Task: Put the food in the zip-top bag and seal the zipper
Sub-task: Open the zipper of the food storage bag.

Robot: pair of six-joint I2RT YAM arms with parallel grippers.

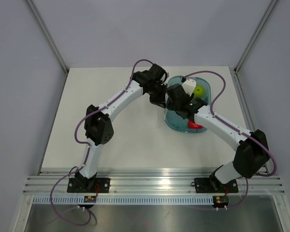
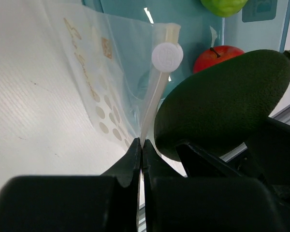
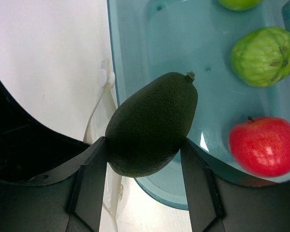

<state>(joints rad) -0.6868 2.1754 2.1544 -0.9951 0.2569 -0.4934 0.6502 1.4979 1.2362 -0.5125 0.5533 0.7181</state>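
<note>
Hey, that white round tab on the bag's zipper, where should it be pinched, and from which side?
Probably pinch the white round tab across its flat faces, coming from the table side: it stands proud near the far end of the zipper, while the tray and avocado crowd the other side. The left gripper clamps its near end; the right gripper holds the avocado.

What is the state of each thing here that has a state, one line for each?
zip-top bag: edge pinched by the left gripper, no food inside
avocado: clamped in the right gripper, outside the bag
zipper: seems parted, not sealed
teal tray: loaded, red apple inside
</note>
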